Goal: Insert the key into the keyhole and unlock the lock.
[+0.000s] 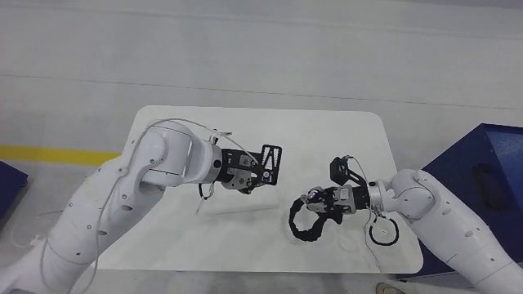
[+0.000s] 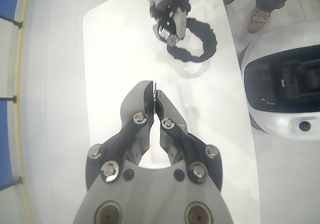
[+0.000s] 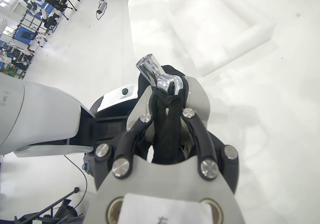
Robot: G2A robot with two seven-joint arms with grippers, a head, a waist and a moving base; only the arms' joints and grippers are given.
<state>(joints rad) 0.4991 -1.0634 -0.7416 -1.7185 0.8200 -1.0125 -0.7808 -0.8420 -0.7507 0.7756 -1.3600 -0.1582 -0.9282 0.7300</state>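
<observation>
Top view places both arms over the white table. The left gripper is near the middle of the frame and the right gripper just to the right of it and a little lower, the two tips facing each other with a gap between. In the left wrist view the left fingers are pressed narrow on the key, a thin flat blade pinched edge-on with its tip poking just past the pads. That leaves the working end free and pointed toward the other arm. The right fingers are clamped around the lock on its black fabric-covered part, just behind the chrome barrel, so the barrel juts out beyond the fingertips. The lock's black loop hangs below the right gripper, toward the lower centre of the frame, and seems lifted off the table. Holding the lock in the air this way seems meant to present the barrel's end to the key. The keyhole itself is too small to make out. Key and lock are well apart, so insertion is not yet begun. The next move likely calls for lining the blade up with the barrel's axis before closing the gap. A slight tilt could make the tip skid off the chrome.
</observation>
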